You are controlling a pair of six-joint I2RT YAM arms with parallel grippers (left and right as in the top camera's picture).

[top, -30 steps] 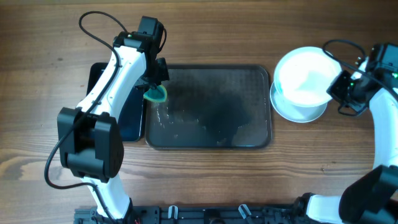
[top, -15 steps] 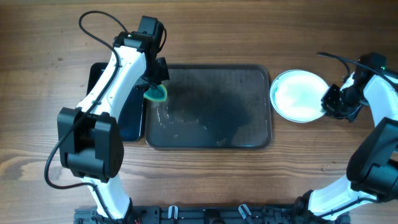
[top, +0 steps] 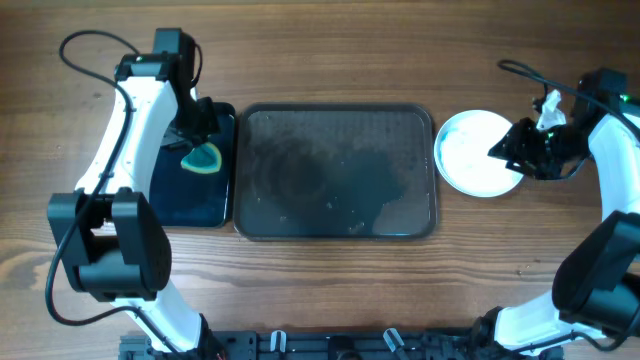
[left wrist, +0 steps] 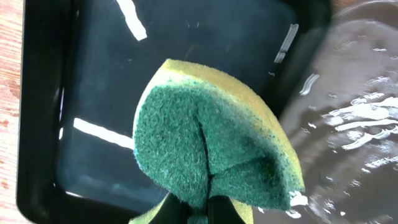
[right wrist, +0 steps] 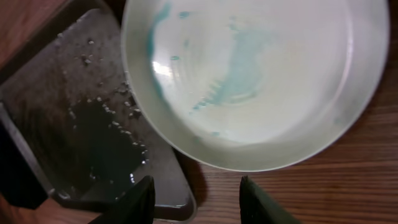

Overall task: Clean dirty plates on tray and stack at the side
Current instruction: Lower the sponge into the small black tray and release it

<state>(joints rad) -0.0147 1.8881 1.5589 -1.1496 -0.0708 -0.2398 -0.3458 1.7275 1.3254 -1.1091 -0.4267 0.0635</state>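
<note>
The green-and-yellow sponge (left wrist: 211, 149) is clamped in the left fingers (left wrist: 222, 214) above the black shallow tray (top: 170, 200). The white round plate (right wrist: 249, 81) lies on the surface (top: 330, 290) beside the grey tray (top: 335, 170), below the parted, empty right fingers (right wrist: 135, 202). Teal streaks (right wrist: 239, 74), seemingly residue, risk being stacked unwashed.

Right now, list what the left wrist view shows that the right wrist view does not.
Left wrist only: a green-and-yellow sponge pinched in the left fingers, over a black tray. Right wrist only: a white plate with teal smears, and the right fingers apart, holding nothing. Both: the wet grey tray and some of the wooden table.
</note>
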